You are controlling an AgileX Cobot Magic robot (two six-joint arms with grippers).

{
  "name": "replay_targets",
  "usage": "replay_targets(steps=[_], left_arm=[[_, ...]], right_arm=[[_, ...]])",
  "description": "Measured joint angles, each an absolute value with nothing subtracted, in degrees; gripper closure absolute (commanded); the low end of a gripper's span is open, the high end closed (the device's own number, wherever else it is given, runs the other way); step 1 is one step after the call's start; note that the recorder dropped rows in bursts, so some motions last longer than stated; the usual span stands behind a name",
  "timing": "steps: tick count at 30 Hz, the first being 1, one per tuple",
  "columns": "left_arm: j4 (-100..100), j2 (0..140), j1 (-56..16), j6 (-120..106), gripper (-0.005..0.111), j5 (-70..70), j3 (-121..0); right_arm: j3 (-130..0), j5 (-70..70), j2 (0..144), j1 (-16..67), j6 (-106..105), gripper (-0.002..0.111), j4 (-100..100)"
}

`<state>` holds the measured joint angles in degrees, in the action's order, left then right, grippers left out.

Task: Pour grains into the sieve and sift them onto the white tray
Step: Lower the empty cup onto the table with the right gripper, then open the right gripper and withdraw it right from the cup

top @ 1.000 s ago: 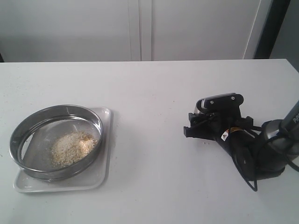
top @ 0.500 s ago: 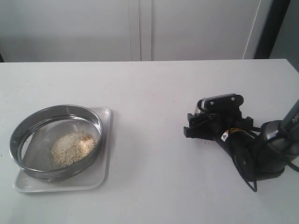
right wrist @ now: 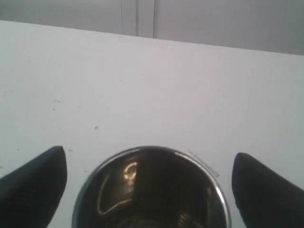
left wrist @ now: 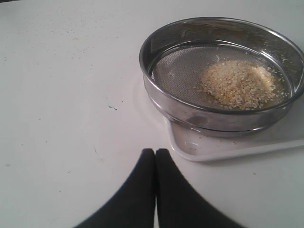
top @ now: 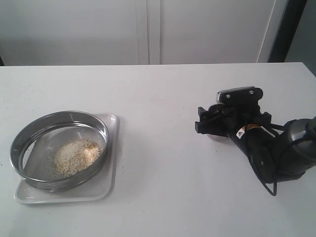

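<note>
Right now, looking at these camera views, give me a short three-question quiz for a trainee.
1. True or false: the sieve sits on the white tray.
2. Where are the grains? A: inside the sieve. B: spilled across the table. C: between gripper fingers.
3. Which is open, the left gripper or the right gripper?
Key: 1 true; 2 A; 3 the right gripper.

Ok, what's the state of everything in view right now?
sieve: upright on the white tray, holding the grains.
grains: heaped on the sieve's mesh, off-centre.
white tray: flat on the table, under the sieve.
steel cup: upright, no grains seen inside.
left tool: shut, empty.
right tool: open, straddling the steel cup.
</note>
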<state>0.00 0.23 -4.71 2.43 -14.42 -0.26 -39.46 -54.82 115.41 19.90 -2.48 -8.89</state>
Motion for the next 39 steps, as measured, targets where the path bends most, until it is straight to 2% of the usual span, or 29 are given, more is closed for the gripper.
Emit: replay_targets(steps=[10, 13, 18, 23, 25, 26, 39], left_arm=[[0.0, 0.2, -4.7, 2.4, 0.107, -14.4, -0.3], [0.0, 0.2, -4.7, 2.4, 0.107, -14.4, -0.3], [0.0, 0.2, -4.7, 2.4, 0.107, -14.4, -0.3], [0.0, 0.2, -4.7, 2.4, 0.107, -14.4, -0.3], [0.0, 0.2, -4.7, 2.4, 0.107, -14.4, -0.3], [0.0, 0.2, -4.7, 2.4, 0.107, -14.4, -0.3], [0.0, 0.2, -4.7, 2.4, 0.107, -14.4, -0.3]], right_arm=[[-39.4, -53.3, 109.2, 19.9, -2.4, 0.021, -9.0], [-39.4, -52.2, 107.0, 19.9, -2.4, 0.027, -9.0], [-39.4, -47.5, 103.5, 19.9, -2.4, 0.054, -9.0], [-39.4, -41.8, 99.5, 19.9, -2.4, 0.093, -9.0], [-39.4, -39.4, 97.9, 19.9, -2.5, 0.105, -9.0], [-39.4, -38.0, 97.1, 19.9, -2.7, 0.108, -9.0], [-39.9, -16.6, 88.7, 19.9, -11.3, 0.108, -9.1]])
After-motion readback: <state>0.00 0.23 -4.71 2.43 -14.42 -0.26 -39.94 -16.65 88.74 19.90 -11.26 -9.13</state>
